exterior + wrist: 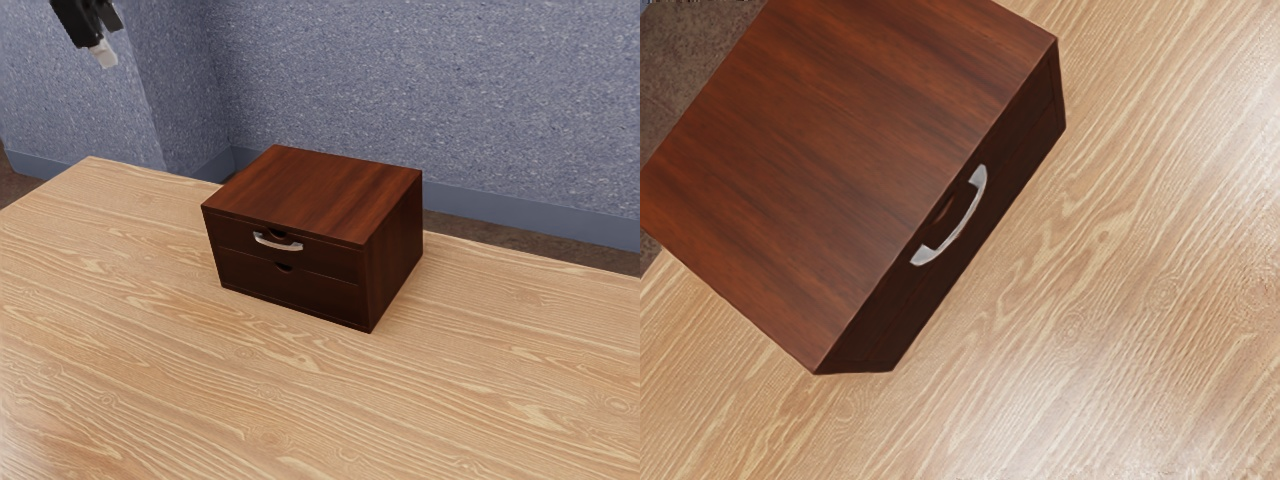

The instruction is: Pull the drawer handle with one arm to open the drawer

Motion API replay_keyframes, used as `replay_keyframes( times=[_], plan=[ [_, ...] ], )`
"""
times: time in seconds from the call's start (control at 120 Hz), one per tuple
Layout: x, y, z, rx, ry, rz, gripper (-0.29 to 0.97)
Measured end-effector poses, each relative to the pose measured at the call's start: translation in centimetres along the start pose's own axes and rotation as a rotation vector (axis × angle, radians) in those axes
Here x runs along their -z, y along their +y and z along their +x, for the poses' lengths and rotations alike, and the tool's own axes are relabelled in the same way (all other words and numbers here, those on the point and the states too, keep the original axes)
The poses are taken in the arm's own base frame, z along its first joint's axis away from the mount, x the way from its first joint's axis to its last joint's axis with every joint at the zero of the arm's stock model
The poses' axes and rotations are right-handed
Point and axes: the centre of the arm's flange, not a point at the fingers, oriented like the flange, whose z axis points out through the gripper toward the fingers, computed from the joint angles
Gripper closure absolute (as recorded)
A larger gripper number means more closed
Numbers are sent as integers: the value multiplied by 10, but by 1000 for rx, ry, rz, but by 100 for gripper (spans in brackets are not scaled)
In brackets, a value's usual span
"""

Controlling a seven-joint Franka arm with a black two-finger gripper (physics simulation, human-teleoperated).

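A small dark red-brown wooden cabinet (315, 230) with two drawers stands on the table. The upper drawer (285, 245) carries a curved silver handle (277, 241), and its front sits flush with the cabinet. The lower drawer (290, 285) shows only a dark recess. My gripper (100, 50) hangs high in the exterior view's upper left corner, far above and to the left of the cabinet, touching nothing. In the wrist view the cabinet (840, 170) lies below my hand, seen from above, with the silver handle (952, 218) sticking out from its front face.
The cabinet rests on a wide light wooden table (150, 380). A blue-grey wall (450, 90) with a baseboard runs behind it. Brown floor (680, 50) shows past the table's far edge.
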Motion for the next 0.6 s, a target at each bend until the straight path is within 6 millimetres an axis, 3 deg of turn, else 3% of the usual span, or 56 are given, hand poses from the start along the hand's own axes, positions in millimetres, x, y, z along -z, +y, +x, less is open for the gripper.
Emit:
replay_keyframes(
  times=[0.1, 0.15, 0.2, 0.267, 0.308, 0.458, 0.6],
  plan=[
    [-27, 15, -29, -139, 18, -80, 0],
    [-50, 24, -28, -214, 15, -109, 0],
    [-85, 30, -24, -280, 10, -137, 0],
    [-148, 42, -17, -356, 1, -172, 0],
    [-172, 47, -13, -397, 11, -164, 0],
    [-192, 61, -10, -523, 95, -59, 1],
    [-217, 79, 11, -641, 148, 25, 2]
  ],
)
